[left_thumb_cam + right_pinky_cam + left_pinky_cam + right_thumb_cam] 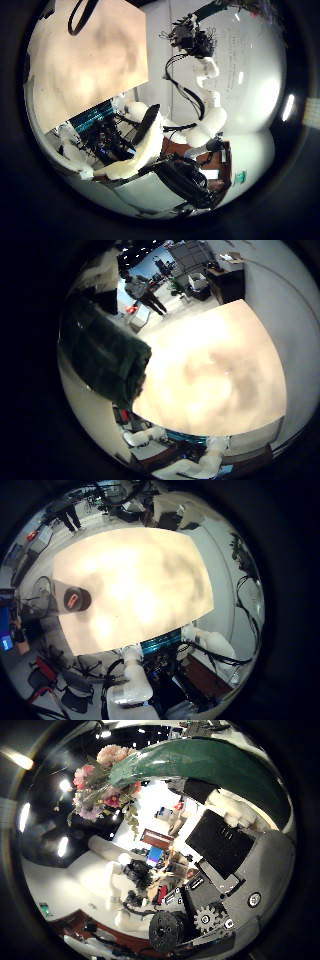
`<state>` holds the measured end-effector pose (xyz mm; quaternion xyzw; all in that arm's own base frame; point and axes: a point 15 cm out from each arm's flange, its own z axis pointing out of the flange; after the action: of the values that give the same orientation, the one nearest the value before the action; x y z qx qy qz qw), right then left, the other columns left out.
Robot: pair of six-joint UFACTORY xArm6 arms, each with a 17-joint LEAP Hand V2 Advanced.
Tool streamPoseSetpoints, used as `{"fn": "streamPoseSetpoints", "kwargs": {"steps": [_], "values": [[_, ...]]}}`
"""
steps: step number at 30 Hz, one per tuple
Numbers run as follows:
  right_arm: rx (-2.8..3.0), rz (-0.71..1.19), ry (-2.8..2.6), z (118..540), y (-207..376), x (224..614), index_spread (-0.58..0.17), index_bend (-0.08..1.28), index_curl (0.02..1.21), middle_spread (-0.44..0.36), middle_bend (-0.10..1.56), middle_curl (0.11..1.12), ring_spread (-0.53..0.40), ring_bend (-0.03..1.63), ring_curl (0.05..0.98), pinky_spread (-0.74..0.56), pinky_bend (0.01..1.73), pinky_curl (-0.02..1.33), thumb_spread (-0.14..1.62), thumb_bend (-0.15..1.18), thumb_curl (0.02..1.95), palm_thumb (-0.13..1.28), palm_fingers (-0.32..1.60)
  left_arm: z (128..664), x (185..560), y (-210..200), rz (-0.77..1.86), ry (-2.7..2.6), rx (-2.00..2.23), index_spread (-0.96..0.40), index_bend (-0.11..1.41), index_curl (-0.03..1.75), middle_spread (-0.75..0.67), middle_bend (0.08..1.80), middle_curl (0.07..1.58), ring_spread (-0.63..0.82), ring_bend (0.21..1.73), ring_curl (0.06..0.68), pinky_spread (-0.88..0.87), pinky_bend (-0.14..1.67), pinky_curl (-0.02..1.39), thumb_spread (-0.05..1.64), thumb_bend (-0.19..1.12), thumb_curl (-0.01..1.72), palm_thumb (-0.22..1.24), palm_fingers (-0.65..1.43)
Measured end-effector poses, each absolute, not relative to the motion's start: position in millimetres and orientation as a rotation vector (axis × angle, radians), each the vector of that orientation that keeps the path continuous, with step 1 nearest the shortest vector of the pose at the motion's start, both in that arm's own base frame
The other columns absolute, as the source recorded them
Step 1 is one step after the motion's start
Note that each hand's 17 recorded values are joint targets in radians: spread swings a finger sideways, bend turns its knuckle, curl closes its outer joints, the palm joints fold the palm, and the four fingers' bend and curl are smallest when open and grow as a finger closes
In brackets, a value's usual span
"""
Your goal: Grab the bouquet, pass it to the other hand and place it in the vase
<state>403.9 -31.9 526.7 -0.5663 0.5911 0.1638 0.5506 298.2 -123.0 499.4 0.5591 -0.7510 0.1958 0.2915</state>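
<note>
The bouquet lies right across my right palm. Its flower heads (103, 775) stick out past the hand, and its wrapped stem (205, 765) fills much of the right thumb side view. The same wrap (100, 350) looms close in the right little finger side view. My right hand (225, 850) has its fingers curled beside the wrap. The vase (77, 599) stands upright near one end of the table (150, 570), far below my left hand (140, 140), which holds nothing. Its fingers look relaxed.
The table top (215, 360) lies well below both palms. Desks and a cabinet (225, 280) stand beyond its far edge. A white arm (205, 90) rises beside the left palm, with a hand (190, 38) at its end.
</note>
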Motion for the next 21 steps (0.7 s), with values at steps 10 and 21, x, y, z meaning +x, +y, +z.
{"fn": "streamPoseSetpoints", "kwargs": {"steps": [10, 21], "values": [[-1.305, 0.533, 1.151, 568.2, 5.1, 383.0, -0.194, 1.21, 0.81, -0.081, 1.41, 0.7, -0.18, 1.43, 0.716, -0.19, 1.28, 0.77, 0.84, 0.0, 1.2, 1.16, 1.15, 559.7, 333.5, -162.3, 0.918, -1.826, 1.368, 0.04, 0.16, 0.36, 0.27, 0.19, 0.33, 0.46, 0.58, 0.169, 0.44, 0.23, 0.35, 1.15, -0.02, 0.29, 0.19, 0.25], [-1.399, 0.615, 1.002, 559.5, 56.1, 371.9, -0.191, 1.22, 0.79, -0.088, 1.42, 0.7, -0.181, 1.43, 0.719, -0.19, 1.26, 0.82, 0.84, 0.0, 1.24, 1.15, 1.15, 600.3, 351.7, -184.1, 1.142, -1.647, 1.236, 0.1, 0.11, 0.29, 0.36, 0.2, 0.35, 0.49, 0.63, 0.189, 0.46, 0.32, 0.38, 1.07, -0.03, 0.29, 0.17, 0.1]]}}
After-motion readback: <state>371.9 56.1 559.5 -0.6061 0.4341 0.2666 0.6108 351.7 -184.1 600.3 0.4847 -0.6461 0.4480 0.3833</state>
